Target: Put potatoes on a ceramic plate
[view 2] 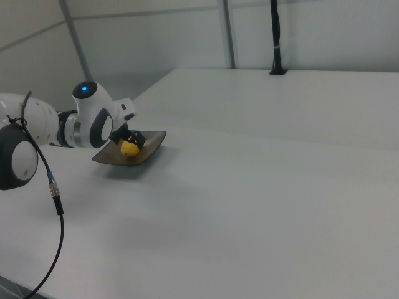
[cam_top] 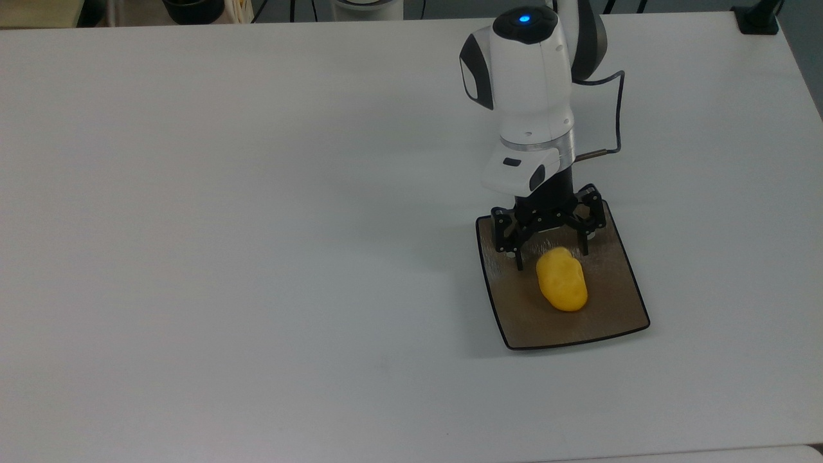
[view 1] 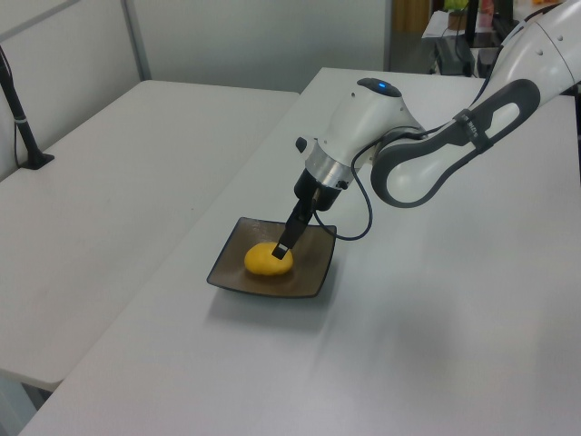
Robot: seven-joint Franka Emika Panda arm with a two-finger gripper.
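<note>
The yellow potato [cam_top: 562, 288] lay on the square brown ceramic plate [cam_top: 617, 315], near its middle, on the white table [cam_top: 257, 225]. The gripper [cam_top: 550, 252] hovered just behind it in the top view, fingers [cam_top: 518, 256] spread apart, gripping nothing.

1. The white arm [cam_top: 530, 83] reaches in from the top view's upper edge, its last link pointing steeply down, a blue light on its upper joint.
2. In the left view the arm [view 1: 427, 163] bends at a grey-lined elbow, and the wrist slants down toward the left view's left.
3. The black tool [cam_top: 551, 247] (mounted below the white wrist flange) has its two fingers spread apart, gripping nothing.
4. A thin black cable loops beside the wrist.
</note>
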